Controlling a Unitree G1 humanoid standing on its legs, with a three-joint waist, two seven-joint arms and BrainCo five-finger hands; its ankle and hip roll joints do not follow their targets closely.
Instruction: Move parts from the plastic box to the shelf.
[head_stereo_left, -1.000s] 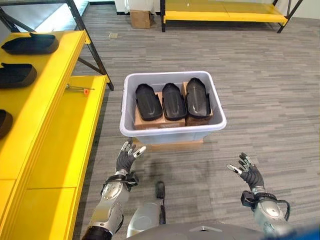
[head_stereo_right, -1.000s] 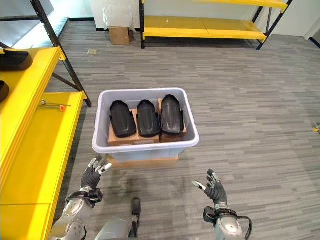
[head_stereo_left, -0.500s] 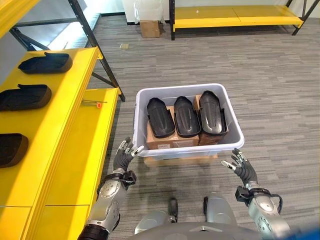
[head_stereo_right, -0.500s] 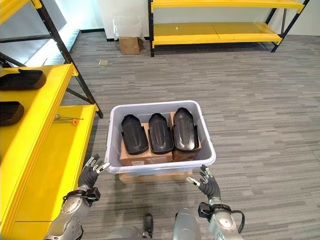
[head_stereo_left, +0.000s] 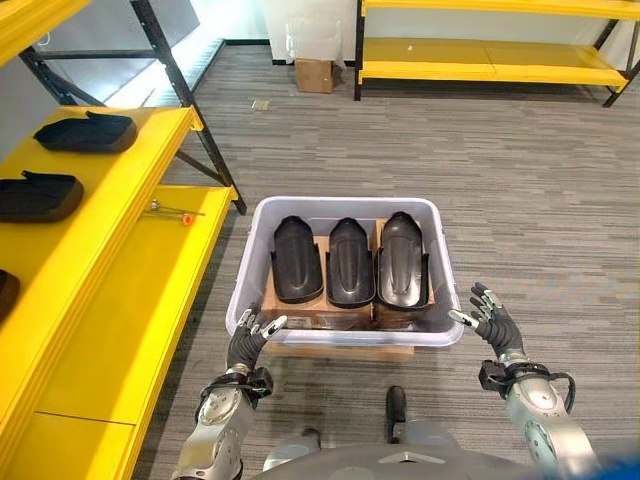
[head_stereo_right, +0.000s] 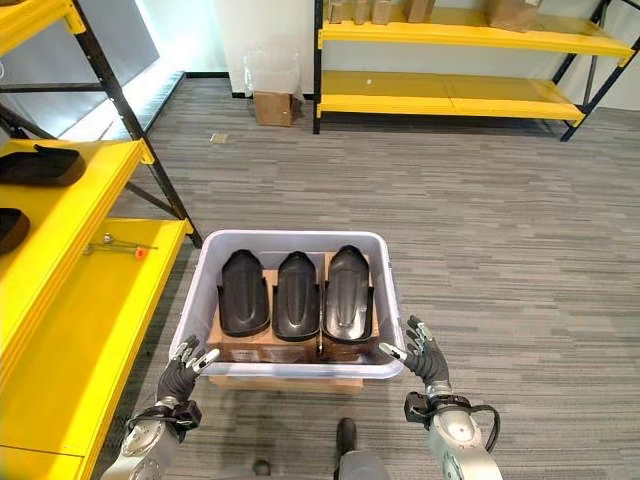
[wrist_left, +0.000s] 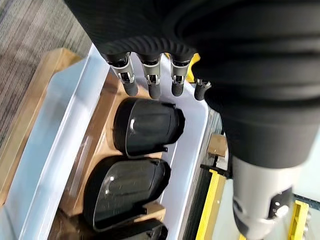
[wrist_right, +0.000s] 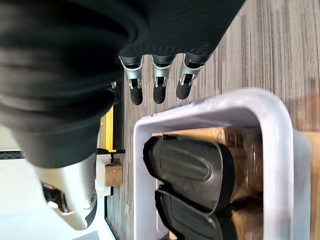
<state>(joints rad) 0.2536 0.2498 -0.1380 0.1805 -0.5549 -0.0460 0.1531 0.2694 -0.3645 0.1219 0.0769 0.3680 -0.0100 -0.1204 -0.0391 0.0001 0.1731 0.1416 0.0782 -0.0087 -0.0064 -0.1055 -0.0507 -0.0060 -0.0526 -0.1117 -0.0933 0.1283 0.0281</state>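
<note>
Both open hands, left hand (head_stereo_left: 245, 343) and right hand (head_stereo_left: 493, 321), now flank the plastic box (head_stereo_left: 440, 262).

Cardboard box (head_stereo_left: 315, 73) by far rack (head_stereo_right: 450, 95)

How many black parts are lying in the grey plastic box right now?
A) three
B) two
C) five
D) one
A: three black parts lie side by side in the grey plastic box, on cardboard boxes: a left part, a middle part and a right part.
</note>
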